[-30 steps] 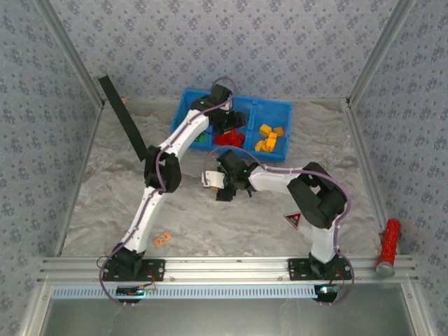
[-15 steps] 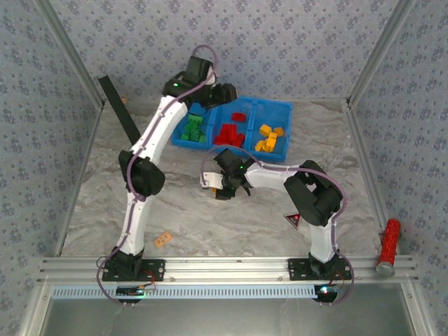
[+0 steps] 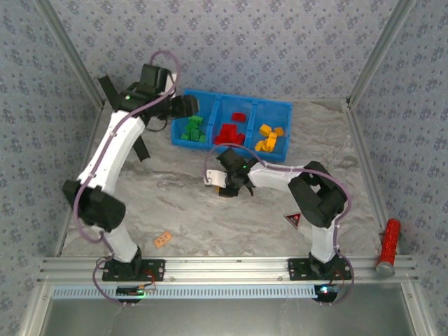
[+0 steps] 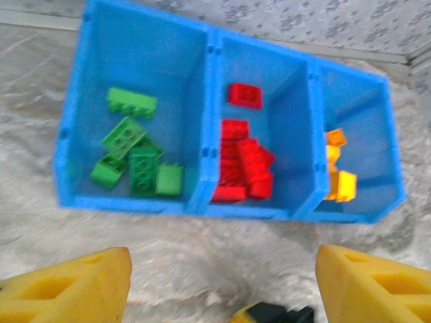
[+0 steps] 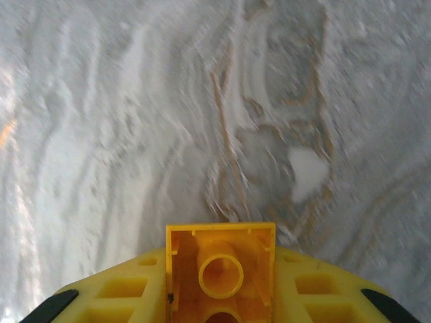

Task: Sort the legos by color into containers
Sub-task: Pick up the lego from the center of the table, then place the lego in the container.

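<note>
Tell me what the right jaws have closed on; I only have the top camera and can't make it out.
Observer: A yellow brick, pinched between the right jaws, its hollow underside facing the wrist camera.
Operator: And the left jaws?
Observer: Wide open, nothing between them, over bare table just short of the blue bin.
Operator: How many greens are in it?
Observer: About five green bricks, all in the left compartment.
</note>
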Controlling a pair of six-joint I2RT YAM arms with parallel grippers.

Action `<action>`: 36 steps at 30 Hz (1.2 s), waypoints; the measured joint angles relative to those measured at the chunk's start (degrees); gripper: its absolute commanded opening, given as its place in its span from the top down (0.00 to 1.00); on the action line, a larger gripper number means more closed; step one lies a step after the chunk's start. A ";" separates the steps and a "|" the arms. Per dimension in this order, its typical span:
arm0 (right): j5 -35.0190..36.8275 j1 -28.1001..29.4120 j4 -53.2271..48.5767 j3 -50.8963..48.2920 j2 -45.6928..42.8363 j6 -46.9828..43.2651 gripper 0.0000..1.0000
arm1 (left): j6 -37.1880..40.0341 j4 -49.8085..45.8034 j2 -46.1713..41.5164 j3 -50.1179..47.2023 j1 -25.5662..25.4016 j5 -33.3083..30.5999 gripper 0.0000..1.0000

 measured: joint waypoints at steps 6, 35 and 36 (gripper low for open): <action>1.36 -5.01 -2.14 -0.44 -8.37 3.87 0.80 | 4.37 0.94 -16.11 -17.53 4.57 -3.72 0.27; 19.67 -26.27 -11.69 33.33 12.48 31.63 0.75 | 11.17 -1.18 -32.26 -33.27 9.64 -7.26 0.16; 19.67 -26.69 -11.87 34.03 13.42 31.67 0.73 | 11.17 -1.40 -32.35 -33.27 9.66 -7.26 0.16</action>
